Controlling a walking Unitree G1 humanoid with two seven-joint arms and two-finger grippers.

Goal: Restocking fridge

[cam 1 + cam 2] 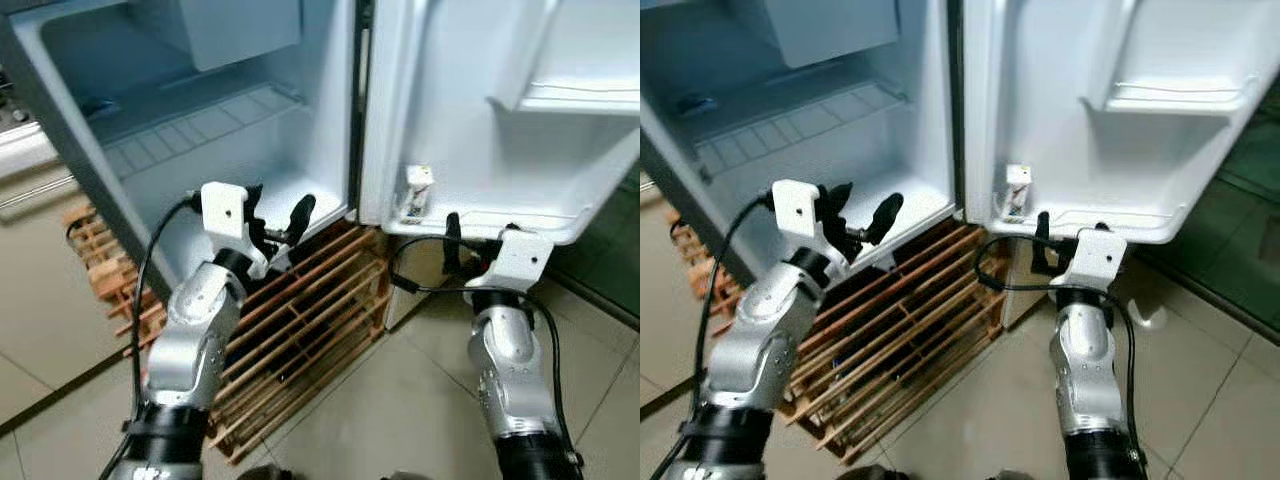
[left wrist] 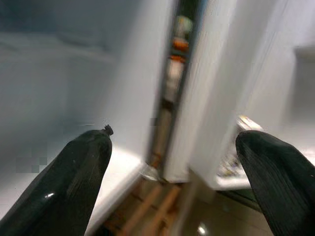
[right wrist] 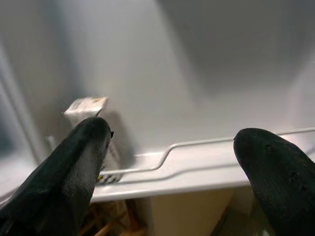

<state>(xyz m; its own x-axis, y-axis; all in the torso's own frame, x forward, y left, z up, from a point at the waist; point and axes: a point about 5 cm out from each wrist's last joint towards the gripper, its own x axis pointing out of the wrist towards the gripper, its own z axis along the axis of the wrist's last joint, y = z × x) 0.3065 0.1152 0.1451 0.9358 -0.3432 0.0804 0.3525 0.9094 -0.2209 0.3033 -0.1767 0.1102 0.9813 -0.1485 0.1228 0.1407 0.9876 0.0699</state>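
while the fridge (image 1: 230, 130) door (image 1: 480, 130) stands open, a small carton (image 1: 416, 190) sits upright, long axis vertical, at the hinge end of the bottom door shelf (image 1: 500, 220). left hand (image 1: 280, 225) open, empty, at the cabinet's lower edge. right hand (image 1: 480, 245) open, empty, just below the door shelf.

The head's two eyes are looking down and forward at the open fridge (image 1: 230, 130), its door (image 1: 480, 120) standing at two o'clock. Each wrist camera is peering close along its own fingers; both are sharing the small carton (image 3: 86, 109) on the door's bottom shelf (image 3: 197, 169).
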